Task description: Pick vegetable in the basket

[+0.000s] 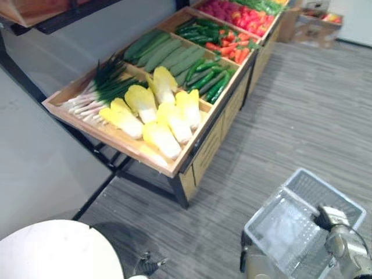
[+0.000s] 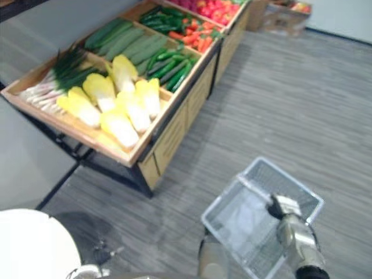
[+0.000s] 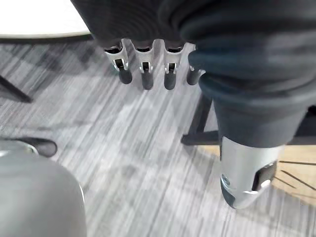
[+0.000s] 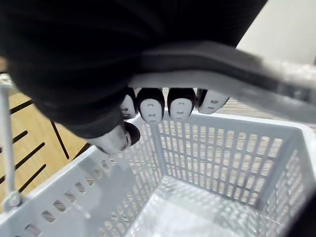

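Note:
A pale grey plastic basket (image 1: 302, 192) hangs low at the right, above the striped floor, and it is empty. My right hand (image 1: 331, 218) is shut on its handle (image 4: 256, 81); in the right wrist view the fingers (image 4: 163, 106) curl under the bar, above the slotted wall (image 4: 212, 148). The vegetables lie on a tilted wooden display stand (image 1: 116, 142) to the left: yellow napa cabbages (image 1: 157, 113), green onions (image 1: 99, 90), cucumbers (image 1: 163, 52), small green peppers (image 1: 209, 78) and orange-red carrots (image 1: 232, 43). My left hand (image 3: 143, 64) hangs open over the carpet, holding nothing.
A white round table (image 1: 52, 250) sits at the lower left. A second stand with red produce (image 1: 244, 14) stands behind the first, with a box (image 1: 317, 23) beyond it. Grey carpet stretches between the stand and the basket.

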Robot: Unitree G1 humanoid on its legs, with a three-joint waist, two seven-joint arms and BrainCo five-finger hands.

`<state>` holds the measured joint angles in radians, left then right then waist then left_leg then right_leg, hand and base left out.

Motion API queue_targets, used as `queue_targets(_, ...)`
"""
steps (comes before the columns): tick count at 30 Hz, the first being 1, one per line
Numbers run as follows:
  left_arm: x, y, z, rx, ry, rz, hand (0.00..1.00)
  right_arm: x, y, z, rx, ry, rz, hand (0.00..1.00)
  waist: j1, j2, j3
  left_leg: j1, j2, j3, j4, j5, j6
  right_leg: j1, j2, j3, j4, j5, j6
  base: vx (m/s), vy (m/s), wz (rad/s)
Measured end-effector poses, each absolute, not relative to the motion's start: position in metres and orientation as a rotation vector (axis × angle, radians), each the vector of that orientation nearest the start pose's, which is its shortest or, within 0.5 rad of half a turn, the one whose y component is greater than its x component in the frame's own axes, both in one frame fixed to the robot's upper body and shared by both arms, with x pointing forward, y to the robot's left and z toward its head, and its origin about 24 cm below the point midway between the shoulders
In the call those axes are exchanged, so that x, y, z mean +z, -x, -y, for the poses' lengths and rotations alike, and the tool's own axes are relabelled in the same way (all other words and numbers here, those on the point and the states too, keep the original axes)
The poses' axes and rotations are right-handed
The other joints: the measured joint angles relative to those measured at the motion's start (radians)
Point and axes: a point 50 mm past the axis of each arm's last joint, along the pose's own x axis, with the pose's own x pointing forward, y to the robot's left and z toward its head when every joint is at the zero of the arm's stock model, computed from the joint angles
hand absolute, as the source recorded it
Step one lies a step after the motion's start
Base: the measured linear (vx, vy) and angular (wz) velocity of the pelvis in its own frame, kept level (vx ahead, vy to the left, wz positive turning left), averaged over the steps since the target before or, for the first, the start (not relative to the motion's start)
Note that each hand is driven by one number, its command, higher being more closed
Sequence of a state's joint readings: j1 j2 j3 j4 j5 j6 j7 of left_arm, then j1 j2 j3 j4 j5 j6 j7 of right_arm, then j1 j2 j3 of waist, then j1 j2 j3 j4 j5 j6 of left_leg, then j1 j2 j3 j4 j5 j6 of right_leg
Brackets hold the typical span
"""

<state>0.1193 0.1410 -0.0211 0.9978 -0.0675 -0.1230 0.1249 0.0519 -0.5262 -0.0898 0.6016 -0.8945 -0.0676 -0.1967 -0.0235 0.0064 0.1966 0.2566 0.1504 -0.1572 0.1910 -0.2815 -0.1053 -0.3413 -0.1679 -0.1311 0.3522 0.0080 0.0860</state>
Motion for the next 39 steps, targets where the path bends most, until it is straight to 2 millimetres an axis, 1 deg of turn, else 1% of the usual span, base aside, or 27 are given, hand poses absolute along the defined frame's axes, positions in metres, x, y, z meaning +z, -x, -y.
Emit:
queue_targets(1,-0.152,-0.101,-0.207,0.251,-0.107,-0.977,0.00,-0.032,-0.192,0.328,-0.079,1.391,-0.526,1.00,0.000,0.013,-0.012,-0.027,0.031,-0.023,0.034,0.018,-0.005,0.001,0.017,-0.037,0.023,-0.040,-0.016,0.38,-0.342,0.44)
queue_targets(3,-0.152,-0.101,-0.206,0.276,-0.096,-0.976,0.00,-0.034,-0.190,0.330,-0.083,1.386,-0.537,1.00,-0.003,0.029,-0.024,-0.076,0.053,-0.047,0.091,0.034,-0.019,0.008,0.037,-0.067,0.011,-0.049,-0.031,0.33,-0.278,0.36)
queue_targets(4,-0.152,-0.101,-0.207,0.294,-0.092,-0.976,0.00,-0.038,-0.187,0.329,-0.077,1.376,-0.555,1.00,-0.004,0.025,-0.026,-0.136,0.057,-0.079,0.177,0.069,-0.020,0.026,0.045,-0.099,-0.010,-0.056,-0.041,0.34,-0.299,0.62)
queue_targets(6,-0.152,-0.102,-0.209,0.335,-0.059,-0.972,0.00,-0.049,-0.176,0.331,-0.065,1.357,-0.614,1.00,-0.003,0.022,-0.025,-0.215,0.061,-0.070,0.326,0.182,-0.040,0.108,0.052,-0.153,-0.071,-0.063,-0.053,0.28,-0.243,0.75)
queue_targets(7,-0.151,-0.102,-0.209,0.349,-0.054,-0.969,0.00,-0.055,-0.165,0.334,-0.052,1.354,-0.656,1.00,-0.001,0.016,-0.025,-0.241,0.069,-0.030,0.397,0.306,-0.049,0.196,0.054,-0.185,-0.131,-0.064,-0.055,0.29,-0.219,0.70)
queue_targets(8,-0.151,-0.100,-0.211,0.368,-0.043,-0.968,0.00,-0.057,-0.159,0.335,-0.049,1.355,-0.672,1.00,0.010,-0.002,-0.019,-0.254,0.093,0.027,0.448,0.348,-0.030,0.254,0.044,-0.207,-0.178,-0.063,-0.058,0.35,-0.244,0.80)
queue_targets(9,-0.151,-0.100,-0.211,0.373,-0.033,-0.965,0.00,-0.056,-0.156,0.338,-0.070,1.356,-0.681,1.00,0.009,0.005,-0.023,-0.295,0.131,0.138,0.516,0.274,-0.028,0.314,0.043,-0.240,-0.216,-0.063,-0.061,0.27,-0.182,0.59)
queue_targets(11,-0.150,-0.103,-0.209,0.373,-0.023,-0.950,0.00,-0.055,-0.154,0.342,-0.103,1.340,-0.691,1.00,0.008,0.006,-0.024,-0.363,0.145,0.281,0.524,0.178,-0.011,0.350,0.032,-0.274,-0.253,-0.063,-0.061,0.19,-0.106,0.59)
queue_targets(13,-0.148,-0.106,-0.209,0.375,-0.016,-0.933,0.00,-0.054,-0.152,0.346,-0.142,1.318,-0.702,1.00,0.009,0.008,-0.025,-0.433,0.101,0.413,0.362,0.130,-0.009,0.357,0.020,-0.316,-0.272,-0.064,-0.060,0.12,-0.007,0.56)
queue_targets(15,-0.149,-0.106,-0.208,0.369,-0.022,-0.938,0.00,-0.056,-0.147,0.349,-0.179,1.296,-0.721,1.00,0.010,0.015,-0.027,-0.442,0.046,0.469,0.189,0.149,-0.010,0.369,0.022,-0.341,-0.281,-0.069,-0.050,0.09,0.090,0.44)
queue_targets(16,-0.150,-0.102,-0.205,0.358,-0.026,-0.954,0.00,-0.057,-0.142,0.353,-0.202,1.286,-0.737,1.00,0.015,0.039,-0.036,-0.443,0.004,0.518,0.031,0.222,0.044,0.380,0.040,-0.360,-0.282,-0.077,-0.035,0.11,0.137,0.39)
queue_targets(17,-0.151,-0.101,-0.206,0.361,-0.025,-0.959,0.00,-0.060,-0.141,0.350,-0.203,1.273,-0.745,1.00,0.024,0.044,-0.042,-0.424,-0.002,0.525,0.004,0.228,0.084,0.388,0.039,-0.357,-0.285,-0.081,-0.028,0.13,0.136,0.36)
queue_targets(18,-0.151,-0.100,-0.209,0.373,-0.023,-0.964,0.00,-0.062,-0.138,0.348,-0.196,1.263,-0.750,1.00,0.031,0.024,-0.050,-0.402,-0.031,0.525,-0.039,0.243,0.081,0.399,0.026,-0.357,-0.301,-0.079,-0.018,0.15,0.102,0.21)
queue_targets(21,-0.152,-0.096,-0.216,0.388,-0.040,-0.980,0.00,-0.060,-0.149,0.350,-0.207,1.264,-0.739,1.00,0.055,0.011,-0.052,-0.380,-0.064,0.531,-0.049,0.228,0.124,0.400,0.002,-0.344,-0.287,-0.084,0.008,0.15,0.102,0.01)
queue_targets(22,-0.156,-0.081,-0.217,0.400,-0.042,-1.031,0.00,-0.062,-0.153,0.347,-0.186,1.267,-0.743,1.00,0.052,-0.003,-0.046,-0.326,-0.087,0.536,-0.074,0.196,0.128,0.380,-0.048,-0.304,-0.150,-0.129,0.038,0.14,0.140,-0.08)
queue_targets(23,-0.159,-0.073,-0.216,0.398,-0.044,-1.062,0.00,-0.065,-0.154,0.344,-0.158,1.274,-0.748,1.00,0.050,0.005,-0.049,-0.282,-0.087,0.536,-0.103,0.194,0.124,0.317,-0.073,-0.242,0.030,-0.127,0.048,0.16,0.169,-0.03)
queue_targets(24,-0.159,-0.067,-0.222,0.398,-0.067,-1.077,0.00,-0.071,-0.151,0.338,-0.122,1.276,-0.753,1.00,0.048,0.001,-0.048,-0.247,-0.084,0.534,-0.121,0.190,0.126,0.245,-0.092,-0.165,0.211,-0.093,0.104,0.11,0.116,0.00)
queue_targets(26,-0.156,-0.066,-0.234,0.390,-0.119,-1.080,0.00,-0.068,-0.154,0.340,-0.155,1.270,-0.744,1.00,0.030,-0.017,-0.049,-0.218,-0.082,0.512,-0.121,0.176,0.133,0.150,-0.116,-0.065,0.422,-0.066,0.151,0.13,0.002,0.29)
queue_targets(27,-0.156,-0.066,-0.235,0.393,-0.124,-1.078,0.00,-0.069,-0.153,0.340,-0.154,1.267,-0.748,1.00,0.025,-0.028,-0.046,-0.212,-0.080,0.499,-0.121,0.174,0.131,0.139,-0.123,-0.067,0.443,-0.080,0.128,0.17,-0.082,0.57)
queue_targets(28,-0.154,-0.068,-0.240,0.402,-0.136,-1.070,0.00,-0.074,-0.149,0.339,-0.149,1.255,-0.771,1.00,0.019,-0.033,-0.039,-0.202,-0.069,0.483,-0.118,0.177,0.131,0.134,-0.139,-0.089,0.437,-0.106,0.082,0.14,-0.085,0.48)
queue_targets(30,-0.152,-0.077,-0.241,0.417,-0.124,-1.039,0.00,-0.081,-0.143,0.338,-0.149,1.226,-0.811,1.00,0.016,-0.040,-0.043,-0.204,-0.037,0.451,-0.099,0.186,0.107,0.137,-0.146,-0.108,0.325,-0.121,0.056,0.20,-0.183,0.48)
queue_targets(32,-0.147,-0.093,-0.238,0.418,-0.108,-0.975,0.00,-0.085,-0.138,0.339,-0.164,1.187,-0.848,1.00,0.016,-0.038,-0.042,-0.224,0.000,0.409,-0.095,0.198,0.076,0.139,-0.137,-0.062,0.126,-0.109,0.057,0.22,-0.344,0.57)
queue_targets(34,-0.142,-0.106,-0.238,0.416,-0.109,-0.924,0.00,-0.089,-0.132,0.342,-0.204,1.137,-0.890,1.00,0.017,-0.045,-0.045,-0.246,0.024,0.363,-0.096,0.207,0.033,0.136,-0.125,0.045,-0.016,-0.061,0.047,0.14,-0.389,0.60)
queue_targets(36,-0.136,-0.114,-0.244,0.421,-0.129,-0.885,0.00,-0.098,-0.117,0.339,-0.251,1.055,-0.947,1.00,0.016,-0.081,-0.057,-0.261,0.028,0.307,-0.104,0.211,-0.031,0.146,-0.116,0.149,-0.067,0.078,0.047,0.10,-0.469,0.67)
queue_targets(37,-0.135,-0.116,-0.244,0.424,-0.127,-0.876,0.00,-0.104,-0.108,0.338,-0.271,1.013,-0.993,1.00,0.021,-0.078,-0.060,-0.259,0.047,0.278,-0.122,0.220,-0.070,0.176,-0.095,0.150,-0.087,-0.020,0.122,0.10,-0.527,0.38)
queue_targets(38,-0.135,-0.118,-0.240,0.435,-0.118,-0.865,0.00,-0.105,-0.105,0.338,-0.292,0.993,-1.009,1.00,0.033,-0.069,-0.060,-0.264,0.080,0.275,-0.138,0.233,-0.094,0.191,-0.074,0.111,-0.131,-0.080,0.118,0.09,-0.572,0.34)
queue_targets(39,-0.139,-0.117,-0.225,0.437,-0.084,-0.874,0.00,-0.102,-0.109,0.343,-0.321,0.998,-1.002,1.00,0.027,-0.003,-0.052,-0.274,0.134,0.241,-0.157,0.254,-0.104,0.202,-0.016,0.071,-0.144,-0.075,0.100,0.09,-0.473,0.28)
